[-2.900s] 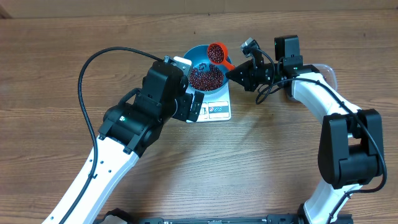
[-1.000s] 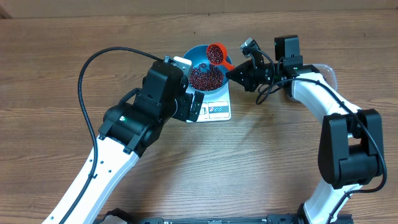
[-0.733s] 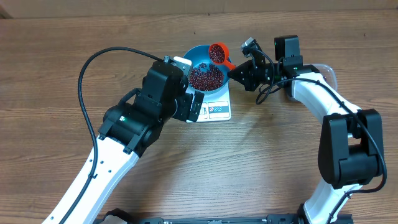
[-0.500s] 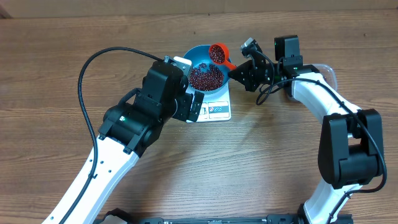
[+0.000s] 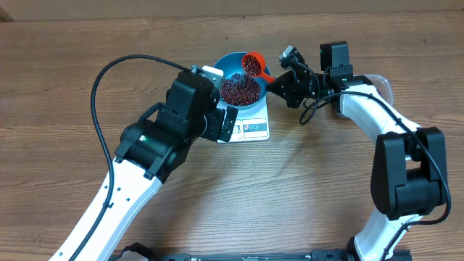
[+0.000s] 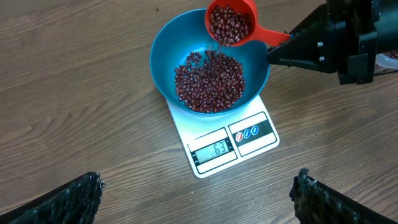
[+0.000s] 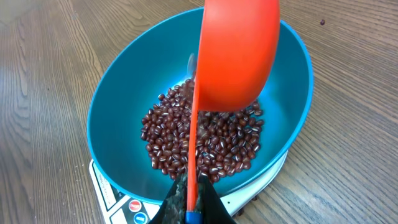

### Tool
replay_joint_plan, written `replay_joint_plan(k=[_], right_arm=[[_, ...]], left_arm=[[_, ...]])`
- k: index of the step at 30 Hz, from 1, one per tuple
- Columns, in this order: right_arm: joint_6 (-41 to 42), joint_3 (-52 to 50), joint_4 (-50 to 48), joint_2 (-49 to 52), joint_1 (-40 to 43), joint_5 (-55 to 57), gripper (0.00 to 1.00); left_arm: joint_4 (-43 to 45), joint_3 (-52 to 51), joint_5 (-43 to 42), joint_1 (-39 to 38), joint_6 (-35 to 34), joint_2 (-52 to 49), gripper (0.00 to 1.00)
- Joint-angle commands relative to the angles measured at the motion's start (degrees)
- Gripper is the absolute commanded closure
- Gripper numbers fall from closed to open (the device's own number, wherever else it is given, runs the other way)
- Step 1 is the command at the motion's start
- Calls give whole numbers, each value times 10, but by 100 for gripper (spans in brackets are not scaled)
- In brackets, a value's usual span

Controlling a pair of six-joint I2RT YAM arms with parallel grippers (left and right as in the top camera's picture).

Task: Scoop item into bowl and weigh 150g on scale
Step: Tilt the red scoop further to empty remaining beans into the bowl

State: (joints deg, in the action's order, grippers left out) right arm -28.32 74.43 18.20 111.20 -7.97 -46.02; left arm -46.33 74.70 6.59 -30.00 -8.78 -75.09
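A blue bowl (image 6: 163,56) stands on the white scale (image 6: 249,134), whose display reads 63. A heap of dark red beans (image 6: 208,84) lies in the bowl. My right gripper (image 7: 191,199) is shut on the thin handle of an orange scoop (image 7: 239,56). The scoop (image 6: 231,23) is tipped over the bowl's far rim, and beans trickle from it into the heap. My left gripper (image 6: 196,185) hangs open by the left edge of the scale, with nothing between its fingers.
A clear plastic tub (image 5: 384,87) sits at the right, mostly hidden behind my right arm. One stray bean (image 7: 322,22) lies on the wood beyond the bowl. My left arm's black cable (image 5: 109,72) loops over the table's left half.
The scoop has tipped a little further toward the bowl and beans now fall from it. My left arm has not moved.
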Motion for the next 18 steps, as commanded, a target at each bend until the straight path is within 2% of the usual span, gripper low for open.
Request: replay_joint_plan(k=[1, 18], right_arm=[[-7, 18, 3, -10, -2, -1, 96], [-8, 25, 6, -42, -2, 0, 96]], left_arm=[[0, 12, -5, 1, 10, 8, 0], [0, 12, -5, 1, 11, 8, 0]])
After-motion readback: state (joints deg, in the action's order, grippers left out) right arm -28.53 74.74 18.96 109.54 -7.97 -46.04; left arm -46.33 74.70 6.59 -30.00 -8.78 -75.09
